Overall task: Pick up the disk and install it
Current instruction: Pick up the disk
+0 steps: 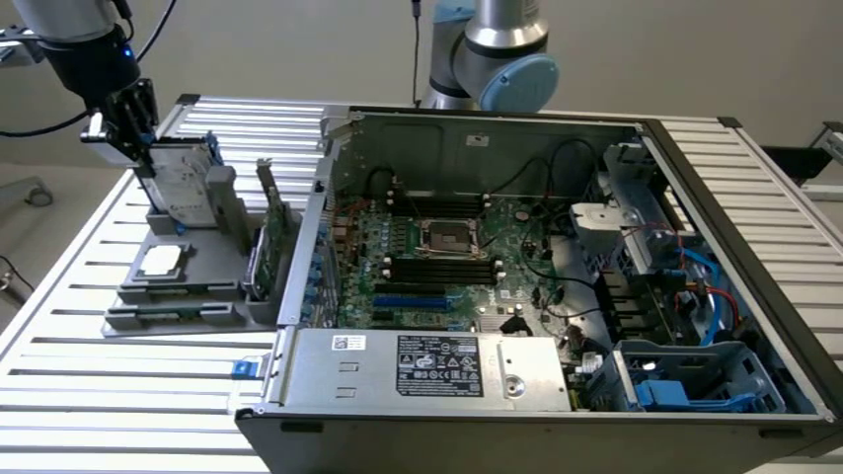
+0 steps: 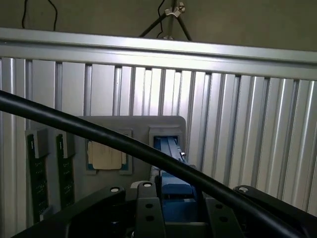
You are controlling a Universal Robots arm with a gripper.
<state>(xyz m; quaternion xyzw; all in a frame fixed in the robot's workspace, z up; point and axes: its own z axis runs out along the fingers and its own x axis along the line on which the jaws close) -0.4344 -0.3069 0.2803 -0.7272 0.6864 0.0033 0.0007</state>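
1. One gripper [image 1: 142, 163] in use: I am holding my jaws partway closed on the upper edge of the disk [image 1: 189, 188], with the blue carrier frame pinched between the fingers [image 2: 146, 210].
2. I am keeping the disk upright. Its lower end is sitting at the slot of the grey holder [image 1: 172, 296], at the holder's back corner.
3. The holder is resting on the slatted table [image 1: 79, 395], near the table's edge on the exterior view's left and just beside the open computer case [image 1: 527, 257].
4. In the wrist view I am looking down along the disk [image 2: 171, 148] at the holder [image 2: 138, 124]. A black cable [image 2: 99, 131] is crossing in front of it.
5. The square chip [image 1: 161, 260] is lying flat on the holder, toward the table's front edge from the disk and apart from it.
6. Green circuit cards [image 1: 270, 247] are standing on edge along the holder's side nearest the case.
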